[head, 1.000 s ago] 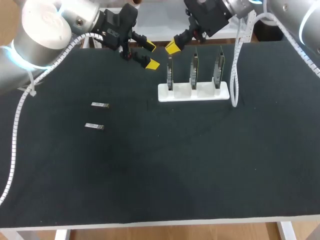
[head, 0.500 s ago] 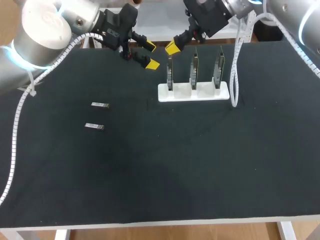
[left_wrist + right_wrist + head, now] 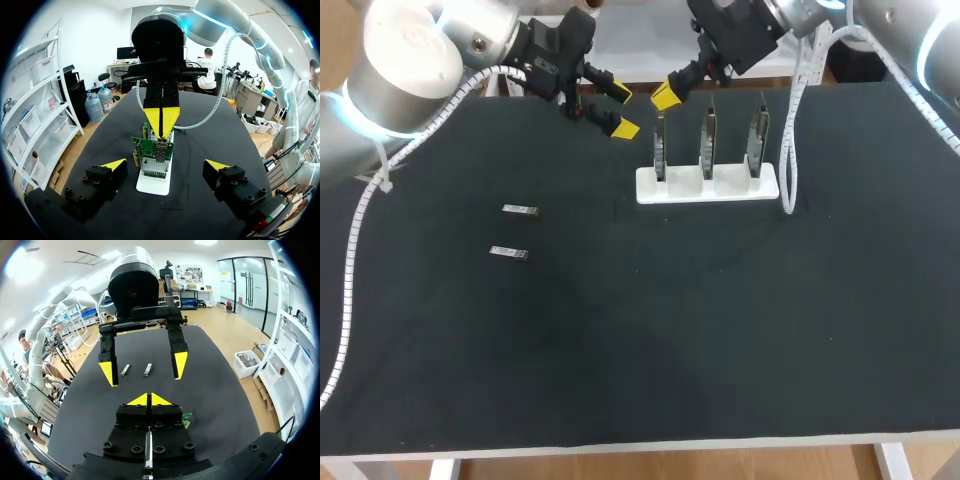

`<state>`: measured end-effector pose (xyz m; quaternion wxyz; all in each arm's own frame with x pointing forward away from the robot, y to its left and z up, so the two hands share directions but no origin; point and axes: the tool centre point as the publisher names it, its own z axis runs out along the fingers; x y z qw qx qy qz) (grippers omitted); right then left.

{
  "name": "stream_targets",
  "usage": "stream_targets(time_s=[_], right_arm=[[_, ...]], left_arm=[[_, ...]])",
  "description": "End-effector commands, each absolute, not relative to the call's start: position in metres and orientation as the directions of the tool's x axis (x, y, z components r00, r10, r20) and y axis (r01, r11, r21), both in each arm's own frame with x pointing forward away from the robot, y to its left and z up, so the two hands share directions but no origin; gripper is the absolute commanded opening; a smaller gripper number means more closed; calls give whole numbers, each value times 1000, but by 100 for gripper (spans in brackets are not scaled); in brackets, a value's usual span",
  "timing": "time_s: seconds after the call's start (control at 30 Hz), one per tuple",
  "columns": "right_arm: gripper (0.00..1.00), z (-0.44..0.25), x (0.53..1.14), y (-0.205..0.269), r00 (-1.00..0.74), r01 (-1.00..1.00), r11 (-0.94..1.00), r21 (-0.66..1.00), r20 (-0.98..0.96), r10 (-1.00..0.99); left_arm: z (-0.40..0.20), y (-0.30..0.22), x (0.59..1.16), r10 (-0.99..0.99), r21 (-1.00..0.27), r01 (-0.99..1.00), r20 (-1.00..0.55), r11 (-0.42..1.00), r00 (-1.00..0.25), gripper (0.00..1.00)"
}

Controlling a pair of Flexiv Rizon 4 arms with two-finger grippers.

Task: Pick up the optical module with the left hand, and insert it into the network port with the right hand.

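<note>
two slim optical modules, far module (image 3: 521,210) and near module (image 3: 509,253), lie flat and parallel on the left of the table (image 3: 720,330), long axes running side to side. left gripper (image 3: 621,111) is spread and empty; right gripper (image 3: 667,95) is pressed together near the white card stand (image 3: 707,185).

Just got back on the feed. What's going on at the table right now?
Nothing is held yet. The left gripper hangs open at the table's far side, beside the white stand that holds three upright boards. The right gripper is shut and empty, close over the end board nearest the left gripper. The far optical module and the near optical module lie flat on the black mat, well apart from both grippers. The pickup has not started.
</note>
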<state>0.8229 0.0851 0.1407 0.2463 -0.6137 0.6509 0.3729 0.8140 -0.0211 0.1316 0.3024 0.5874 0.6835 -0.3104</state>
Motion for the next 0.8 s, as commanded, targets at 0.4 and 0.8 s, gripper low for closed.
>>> stream_targets(time_s=[0.4, 0.8], right_arm=[[0, 136, 835, 86, -133, -979, -42, 198, -787, -602], [0, 158, 838, 86, -124, -986, -28, 166, -830, -544]], left_arm=[[132, -21, 815, 617, -70, 991, -776, 116, -127, 100], [132, -21, 815, 617, -70, 991, -776, 116, -127, 100]])
